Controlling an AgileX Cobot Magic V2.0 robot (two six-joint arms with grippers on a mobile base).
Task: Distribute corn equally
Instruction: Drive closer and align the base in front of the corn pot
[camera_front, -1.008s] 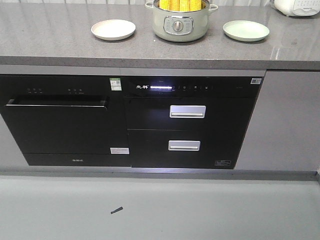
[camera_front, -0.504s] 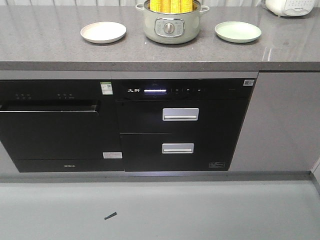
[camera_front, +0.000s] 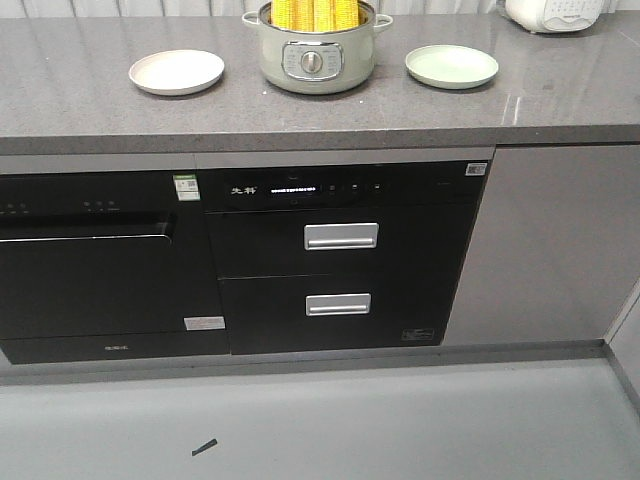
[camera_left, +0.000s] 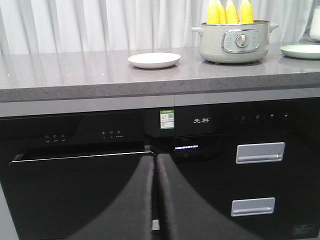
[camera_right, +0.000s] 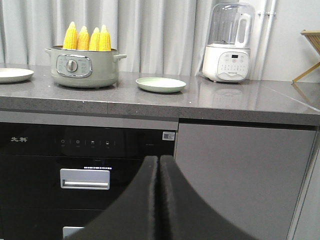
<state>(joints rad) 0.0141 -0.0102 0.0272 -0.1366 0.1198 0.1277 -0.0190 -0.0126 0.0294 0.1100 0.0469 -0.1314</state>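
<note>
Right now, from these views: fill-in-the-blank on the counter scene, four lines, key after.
The pale green electric pot holds ____ corn cobs, standing upright.
The white plate and green plate hold ____ corn.
The left gripper and right gripper are both ____.
The pot stands ____ the two plates on the grey countertop.
Missing: four; no; shut; between

Low centre: left gripper (camera_left: 155, 161), jaws pressed together. On counter (camera_left: 75, 72): corn (camera_left: 229, 12) upright in pot (camera_left: 235, 42); white plate (camera_left: 154, 60) left of pot; green plate (camera_left: 301, 50) at right edge.
</note>
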